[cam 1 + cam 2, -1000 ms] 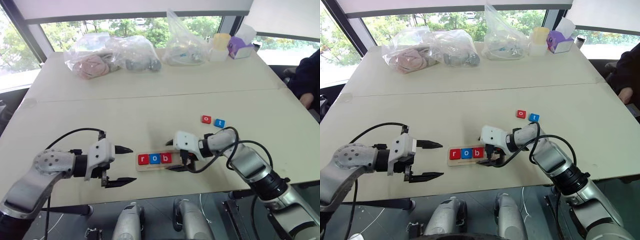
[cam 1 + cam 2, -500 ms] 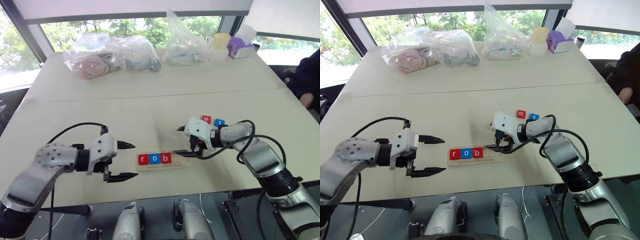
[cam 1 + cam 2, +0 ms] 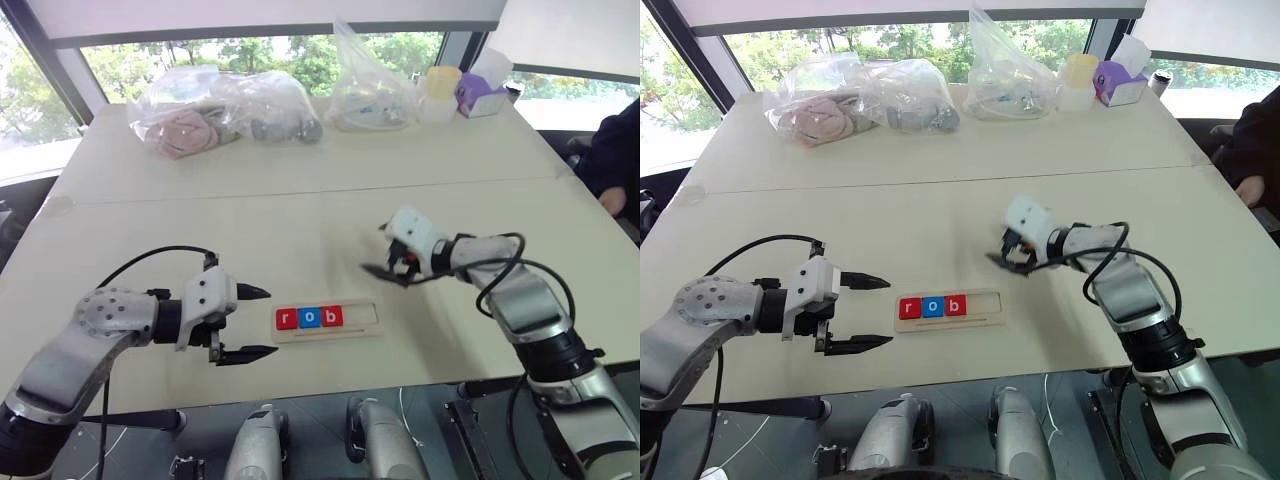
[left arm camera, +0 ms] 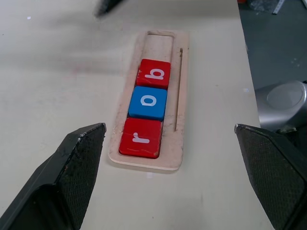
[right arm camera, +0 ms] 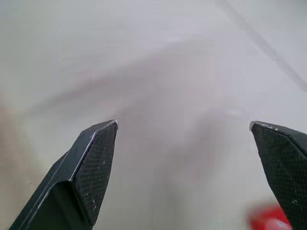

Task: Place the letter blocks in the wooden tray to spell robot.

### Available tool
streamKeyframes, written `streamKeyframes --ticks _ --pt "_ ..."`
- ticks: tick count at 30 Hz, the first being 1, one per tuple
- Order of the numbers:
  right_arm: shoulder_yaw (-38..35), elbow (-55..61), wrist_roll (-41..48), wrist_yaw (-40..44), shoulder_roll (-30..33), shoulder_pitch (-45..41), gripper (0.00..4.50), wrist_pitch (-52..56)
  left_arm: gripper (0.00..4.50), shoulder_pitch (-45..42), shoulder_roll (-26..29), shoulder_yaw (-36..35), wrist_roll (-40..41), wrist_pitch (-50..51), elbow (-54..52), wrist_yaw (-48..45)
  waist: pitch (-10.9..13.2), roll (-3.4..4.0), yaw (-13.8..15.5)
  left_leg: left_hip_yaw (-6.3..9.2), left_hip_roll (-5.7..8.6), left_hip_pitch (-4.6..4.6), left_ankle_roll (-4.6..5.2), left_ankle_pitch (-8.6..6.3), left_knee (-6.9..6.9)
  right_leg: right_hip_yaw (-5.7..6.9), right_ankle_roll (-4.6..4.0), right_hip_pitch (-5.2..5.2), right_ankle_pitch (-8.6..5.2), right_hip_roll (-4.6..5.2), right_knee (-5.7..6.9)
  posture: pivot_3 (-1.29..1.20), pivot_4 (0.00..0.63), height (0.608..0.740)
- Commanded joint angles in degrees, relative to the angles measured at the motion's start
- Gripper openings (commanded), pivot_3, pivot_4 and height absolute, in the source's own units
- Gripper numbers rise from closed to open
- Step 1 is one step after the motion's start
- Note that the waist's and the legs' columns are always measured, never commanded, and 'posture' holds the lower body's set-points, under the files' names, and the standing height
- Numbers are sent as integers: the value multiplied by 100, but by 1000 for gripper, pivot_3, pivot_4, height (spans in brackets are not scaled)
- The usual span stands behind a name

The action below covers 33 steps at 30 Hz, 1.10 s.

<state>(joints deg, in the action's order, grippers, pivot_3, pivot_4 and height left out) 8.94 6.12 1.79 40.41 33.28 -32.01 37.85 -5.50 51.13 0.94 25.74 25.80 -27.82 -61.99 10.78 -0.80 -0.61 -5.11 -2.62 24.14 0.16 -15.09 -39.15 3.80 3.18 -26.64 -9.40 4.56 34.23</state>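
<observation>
The tray [image 3: 328, 320] holds r, o, b; the space after b stays bare. Both the left hand [image 3: 248, 322] and the right hand [image 3: 385, 250] gape wide and carry nothing

I am working in what looks like an office or meeting room. Before me stands a wide pale table [image 3: 300, 215], and beyond its far edge large windows [image 3: 250, 50] show green trees. Along that edge lie clear plastic bags [image 3: 225, 110], a tissue box [image 3: 483, 95] and a seated person's dark sleeve [image 3: 612, 150].
</observation>
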Motion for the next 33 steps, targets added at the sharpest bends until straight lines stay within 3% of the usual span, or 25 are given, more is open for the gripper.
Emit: streamKeyframes --ticks 1,6,8,16,33 --pt "-441 85 -224 -1023 -410 -81 4469 937 4500 -105 -25 -32 39 -31 -179 35 0 0 1 0 0 0 0 0 0 0 -1 -1 1 -1 0 0 150 740" --pt "-918 926 -37 -1854 -1379 30 4469 2830 4500 -164 -56 29 15 -39 -160 46 -1 3 -19 0 -1 2 0 0 2 -1 -2 -4 2 -2 5 0 150 740" --pt "-1011 1078 -87 -2139 -1628 95 4469 3133 4500 -189 -64 46 8 -48 -147 34 -1 3 -17 1 -3 3 0 0 2 -1 -2 -5 2 -3 8 0 150 740" --pt "-1403 834 -183 -3054 -2164 71 4469 3168 4500 -303 -104 124 -27 -81 -77 -7 -3 5 -20 3 1 3 0 1 0 -3 0 -2 1 1 3 0 150 740" --pt "-1926 -261 76 -3722 -2752 -529 4469 2790 4500 -273 -159 155 -70 -98 -114 73 -3 7 -40 9 -2 3 0 1 3 -2 0 -4 1 -6 5 0 150 740"
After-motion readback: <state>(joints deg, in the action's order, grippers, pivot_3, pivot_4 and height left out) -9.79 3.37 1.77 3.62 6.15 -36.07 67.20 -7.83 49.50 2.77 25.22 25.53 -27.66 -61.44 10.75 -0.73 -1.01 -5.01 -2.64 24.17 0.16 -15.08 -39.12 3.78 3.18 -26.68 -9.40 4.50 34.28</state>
